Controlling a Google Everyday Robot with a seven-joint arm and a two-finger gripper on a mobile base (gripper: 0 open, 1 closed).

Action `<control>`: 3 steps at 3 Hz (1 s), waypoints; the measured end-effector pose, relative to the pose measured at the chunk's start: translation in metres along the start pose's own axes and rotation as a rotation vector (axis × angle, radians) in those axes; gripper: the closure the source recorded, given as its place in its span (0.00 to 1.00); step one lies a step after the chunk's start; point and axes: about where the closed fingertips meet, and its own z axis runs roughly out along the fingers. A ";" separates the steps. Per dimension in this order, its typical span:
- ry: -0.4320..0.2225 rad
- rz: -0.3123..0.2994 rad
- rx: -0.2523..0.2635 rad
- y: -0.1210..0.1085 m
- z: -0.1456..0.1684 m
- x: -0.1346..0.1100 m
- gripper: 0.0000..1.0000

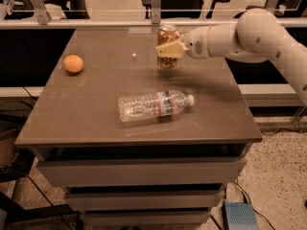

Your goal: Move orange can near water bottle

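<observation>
The orange can (168, 35) is upright, held in my gripper (169, 51) a little above the far middle of the table. The gripper's fingers (165, 50) wrap around the can's middle, and the arm reaches in from the right. The water bottle (154, 105) lies on its side near the table's front middle, white cap pointing right. The can is behind the bottle, clearly apart from it.
A round orange fruit (73, 63) sits at the table's left side. The brown table (96, 123) has drawers below its front edge. A glass rail and office chairs stand behind the table. A small blue box (241, 216) lies on the floor at the right.
</observation>
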 end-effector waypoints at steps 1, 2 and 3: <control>-0.016 0.020 -0.047 0.034 -0.045 0.021 1.00; -0.024 0.022 -0.063 0.055 -0.087 0.029 1.00; -0.008 0.000 -0.083 0.070 -0.114 0.038 1.00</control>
